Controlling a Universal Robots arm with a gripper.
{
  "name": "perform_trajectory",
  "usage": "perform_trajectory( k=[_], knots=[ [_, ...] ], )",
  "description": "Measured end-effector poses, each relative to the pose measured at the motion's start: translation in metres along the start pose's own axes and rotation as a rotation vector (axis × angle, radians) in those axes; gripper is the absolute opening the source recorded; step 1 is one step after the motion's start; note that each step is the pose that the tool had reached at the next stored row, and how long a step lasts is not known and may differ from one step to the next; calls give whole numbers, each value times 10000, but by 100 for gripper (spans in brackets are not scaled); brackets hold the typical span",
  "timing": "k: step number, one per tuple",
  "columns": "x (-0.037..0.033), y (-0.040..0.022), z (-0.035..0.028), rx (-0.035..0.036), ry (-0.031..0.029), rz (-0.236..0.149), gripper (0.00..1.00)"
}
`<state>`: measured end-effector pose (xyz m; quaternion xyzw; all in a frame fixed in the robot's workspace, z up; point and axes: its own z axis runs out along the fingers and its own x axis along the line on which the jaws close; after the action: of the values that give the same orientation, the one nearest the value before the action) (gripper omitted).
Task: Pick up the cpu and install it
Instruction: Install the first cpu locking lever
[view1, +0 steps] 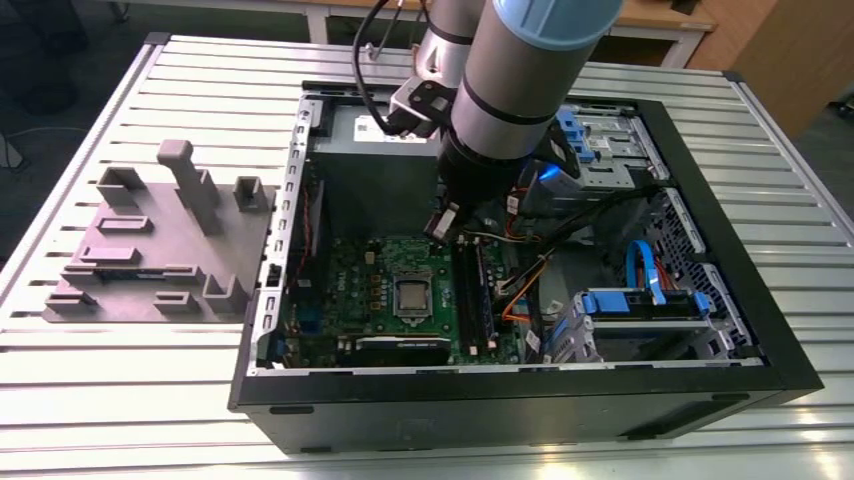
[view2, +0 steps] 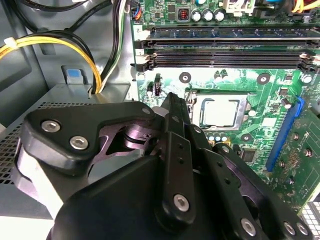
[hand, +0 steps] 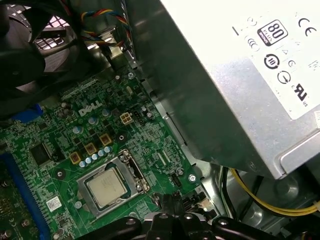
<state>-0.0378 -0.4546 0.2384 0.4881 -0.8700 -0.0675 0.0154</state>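
Cpu (hand: 106, 186) seated in socket, memory slots (view2: 225, 47) beside, tool (view2: 175, 107) above

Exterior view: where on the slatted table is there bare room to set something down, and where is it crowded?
Bare slats run along the table edge in front of the grey fixture block and beside the computer case at the exterior view's right. Inside the case it is crowded: the arm, cables and drive cage hem in the motherboard, where the cpu sits.
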Motion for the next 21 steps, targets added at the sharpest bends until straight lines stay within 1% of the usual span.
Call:
perform_trajectory(
  k=[1,7,9,12,16,19,21],
  knots=[
    [1,0,0,-2,8,-55,10],
    [4,1,-1,-22,98,-741,10],
    [16,-2,-1,-11,98,-819,10],
    [44,-12,-4,15,75,-873,10],
    [86,-28,-8,72,40,-957,10],
    [106,-33,-9,154,0,-1038,10],
    [117,-31,-9,210,-39,-1084,10]
  ],
)
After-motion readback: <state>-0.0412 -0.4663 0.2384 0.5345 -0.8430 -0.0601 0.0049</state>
